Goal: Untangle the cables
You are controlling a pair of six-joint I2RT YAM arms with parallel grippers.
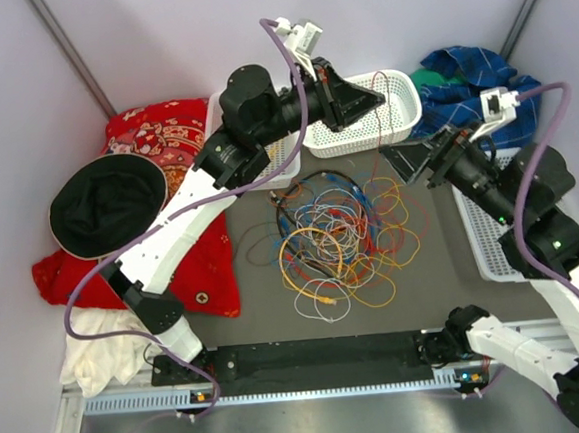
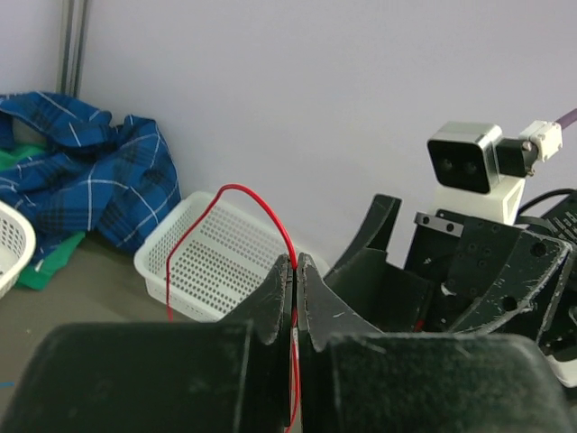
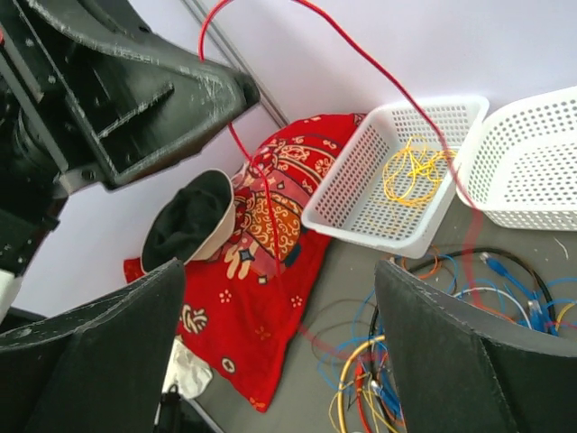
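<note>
The cables (image 1: 336,238) lie in a tangled heap at the centre of the top view, on the dark table (image 1: 258,319). One red wire (image 2: 236,188) arcs up from the left gripper (image 2: 295,271), whose jaws pinch it. Right of centre in the right wrist view, a white basket (image 3: 343,180) holds a yellow cable (image 3: 413,169). The right gripper (image 3: 279,307) is spread wide.

Pale lilac walls (image 1: 156,46) enclose a dark grey table (image 1: 268,323).

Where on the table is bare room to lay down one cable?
Bare mat lies between the cable pile and the right tray, and between the pile and the red cloth. The centre is crowded.
</note>
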